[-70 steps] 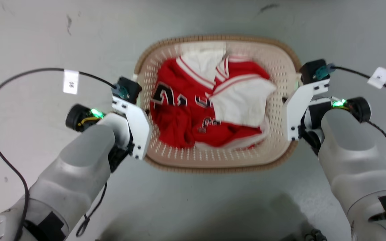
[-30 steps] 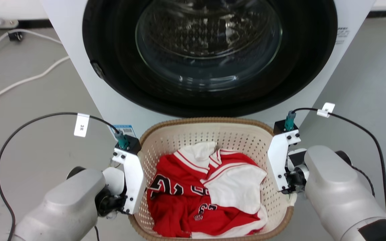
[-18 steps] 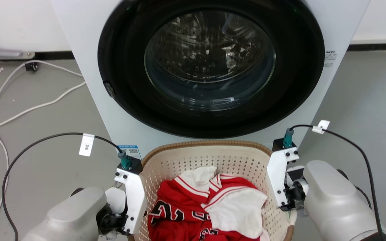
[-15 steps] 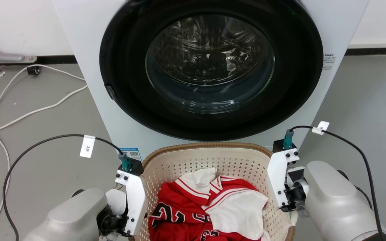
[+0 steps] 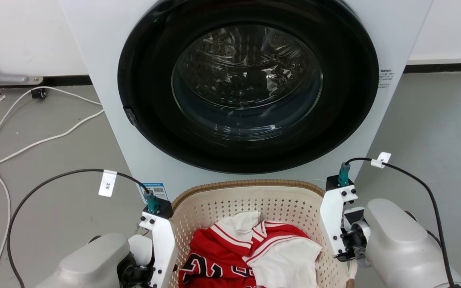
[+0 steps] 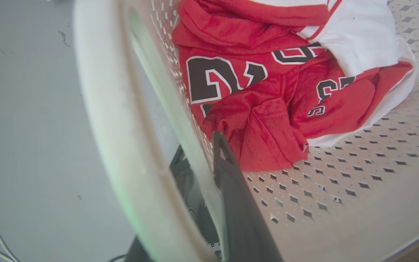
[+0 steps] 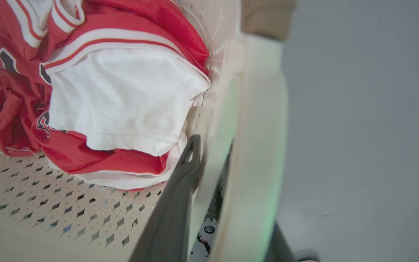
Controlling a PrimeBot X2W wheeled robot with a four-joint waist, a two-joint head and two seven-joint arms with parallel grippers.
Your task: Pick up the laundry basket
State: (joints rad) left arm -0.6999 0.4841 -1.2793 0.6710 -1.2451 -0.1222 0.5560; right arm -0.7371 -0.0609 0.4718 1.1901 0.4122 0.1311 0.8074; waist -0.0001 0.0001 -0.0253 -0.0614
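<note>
Looks well along: has the laundry basket (image 5: 250, 200) at the bottom centre of the head view, gripped on both short sides. Judging by the soft, distant floor (image 6: 31, 109) past its walls in the wrist views, probably has it off the ground, though cannot confirm that with the underside hidden. Clamps the left pincer (image 6: 199, 153) on the basket's left wall, one dark finger inside against the perforations, the other outside in the gap behind the white handle (image 6: 111, 120). Clamps the right pincer (image 7: 211, 153) the same way on the right wall, inner finger just beside the red and white jerseys (image 7: 122, 98), outer finger tucked behind that side's handle. Leaves, at most, raising it a little more and holding it level. For room: puts the far brown rim (image 5: 250, 183) close under the dark round door (image 5: 246, 92) of the washing machine (image 5: 94, 48), near or touching the white front, cannot tell which. Calls, by this reading, for lifting straight up or drawing back toward the lower edge, not pushing forward. Shows open grey floor at the right of the frame and more at the left, crossed there by a white cable (image 5: 42, 139) well apart from the basket. Needs care with the black leads (image 5: 78, 171) looping off each wrist, and with thin walls that may flex under a two-point hold.
</note>
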